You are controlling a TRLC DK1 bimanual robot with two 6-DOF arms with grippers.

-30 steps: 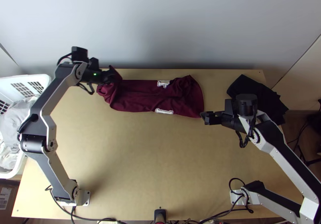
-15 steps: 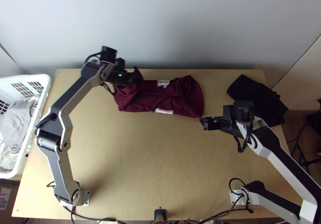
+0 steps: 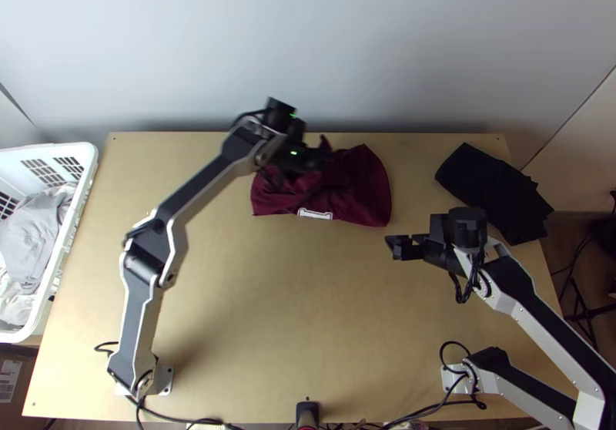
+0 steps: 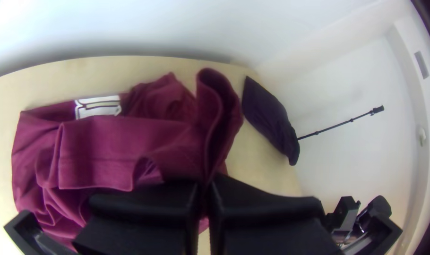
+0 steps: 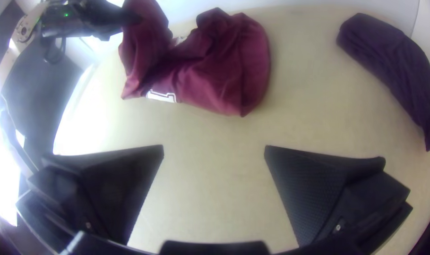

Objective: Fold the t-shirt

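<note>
T-shirt (image 3: pixel 358 191) looks limp, light; pinch all layers. Left gripper (image 4: pixel 205 185) closed on it near far table edge (image 3: pixel 439 139), right gripper (image 5: pixel 215 148) gaping, empty

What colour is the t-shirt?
The t-shirt is dark red, like maroon, with white print. The left wrist view shows it best.

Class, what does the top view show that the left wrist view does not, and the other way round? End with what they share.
Top view: basket, grey cloth inside, left base, right base, near print on the shirt.

Left wrist view: far print on the shirt, seam across a fold.

Both: bunched maroon shirt, gripped by the left tool; black cloth; right tool.
</note>
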